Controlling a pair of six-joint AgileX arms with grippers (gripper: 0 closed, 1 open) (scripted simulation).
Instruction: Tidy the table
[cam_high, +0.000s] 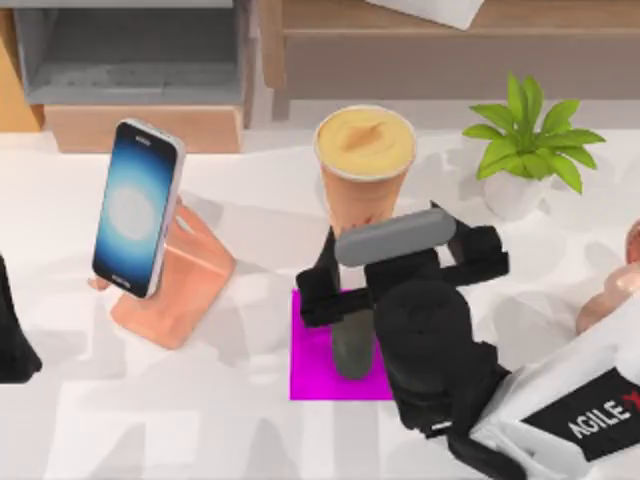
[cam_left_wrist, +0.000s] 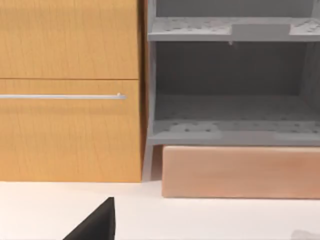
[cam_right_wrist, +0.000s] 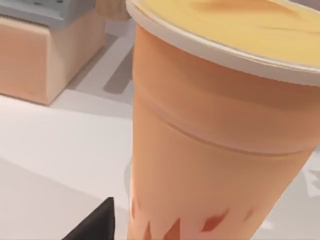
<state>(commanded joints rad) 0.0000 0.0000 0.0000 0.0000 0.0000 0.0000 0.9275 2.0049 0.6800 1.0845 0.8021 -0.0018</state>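
The right gripper (cam_high: 352, 290) has its jaws spread just short of the orange cup (cam_high: 362, 175) behind the magenta mat (cam_high: 315, 365) mid-desk (cam_high: 200, 420), so, judging by this, move on to it, line up the jaws around it and grasp it; left arm parked at the left edge.

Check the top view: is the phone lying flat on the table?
No. The phone stands tilted on a pink stand, raised off the table.
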